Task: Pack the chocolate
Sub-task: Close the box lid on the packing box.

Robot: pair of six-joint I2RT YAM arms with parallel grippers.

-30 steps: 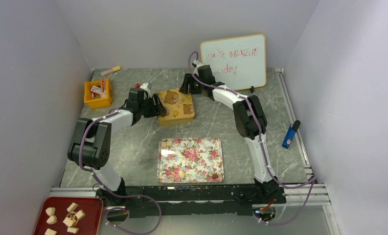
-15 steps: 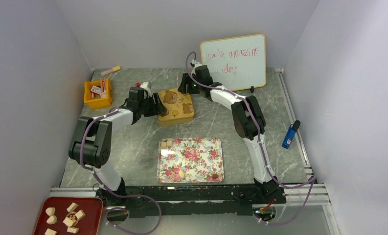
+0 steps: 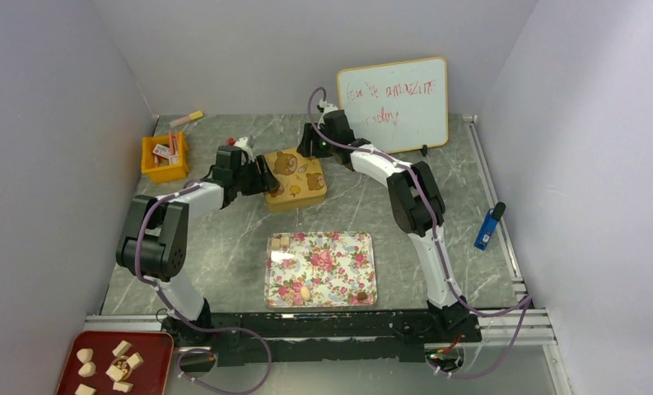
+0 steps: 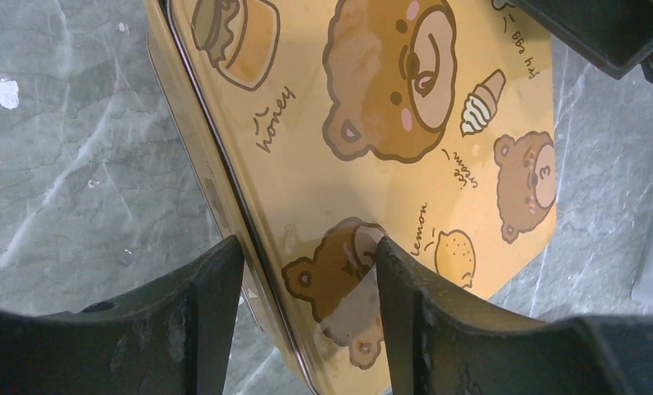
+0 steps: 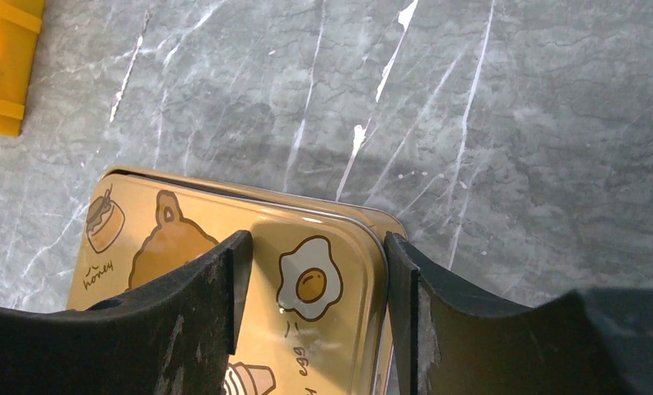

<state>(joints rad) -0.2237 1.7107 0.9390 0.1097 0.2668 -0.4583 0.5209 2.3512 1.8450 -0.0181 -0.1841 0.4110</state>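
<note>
Left gripper [image 4: 305, 255] straddles edge of glossy round-cornered tin [image 4: 347, 189].

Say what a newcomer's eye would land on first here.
The yellow bear-print tin at back centre grabs attention. The left gripper and right gripper are poised with jaws apart over its left edge and far corner. Next comes the floral tray in front of it, holding a few chocolate pieces.
</note>
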